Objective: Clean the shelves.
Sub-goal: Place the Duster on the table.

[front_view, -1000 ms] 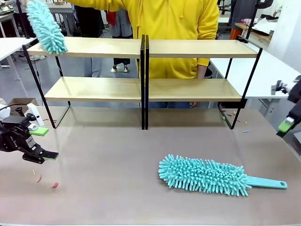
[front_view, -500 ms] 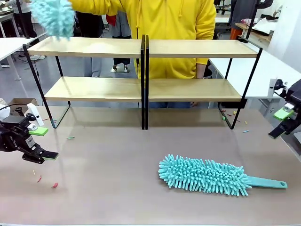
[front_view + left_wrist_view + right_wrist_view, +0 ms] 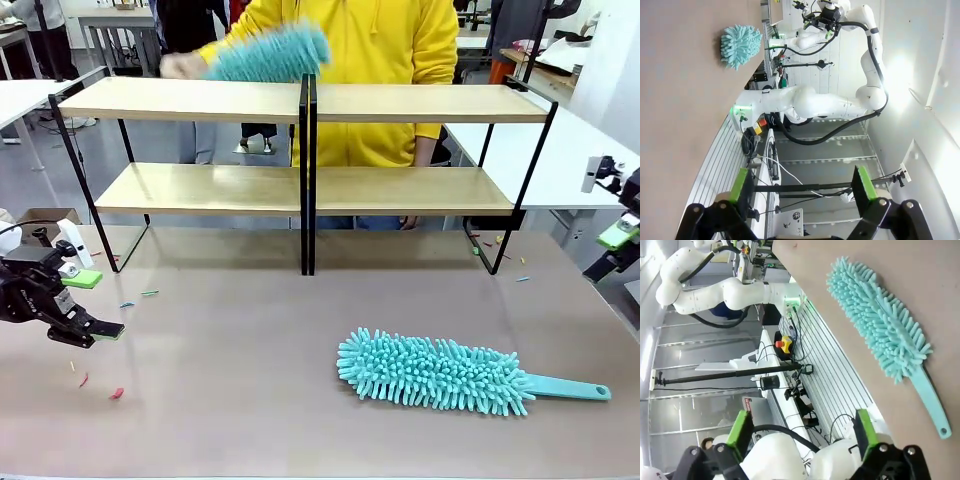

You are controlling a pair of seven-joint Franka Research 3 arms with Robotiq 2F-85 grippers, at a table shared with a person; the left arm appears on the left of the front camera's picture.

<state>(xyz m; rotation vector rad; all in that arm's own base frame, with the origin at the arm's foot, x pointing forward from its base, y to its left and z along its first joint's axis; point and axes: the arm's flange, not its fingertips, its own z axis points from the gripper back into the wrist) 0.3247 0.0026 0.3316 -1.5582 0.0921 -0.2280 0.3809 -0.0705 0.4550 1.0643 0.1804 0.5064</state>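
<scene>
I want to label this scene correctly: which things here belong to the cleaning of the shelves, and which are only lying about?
Belonging to the job:
- two light wooden two-tier shelves on black metal frames
- fluffy teal duster in the person's hand, over the top board
- second fluffy teal duster with a flat handle, lying on the brown table

Only lying about:
- small coloured scraps on the table

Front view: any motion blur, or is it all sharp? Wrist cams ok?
Front view: the person's duster and hand above the shelves are smeared by motion blur; the duster on the table is sharp. Left wrist view: sharp, with a glare patch on the white wall. Right wrist view: sharp, wide-angle bend, the table duster crisp.
</scene>
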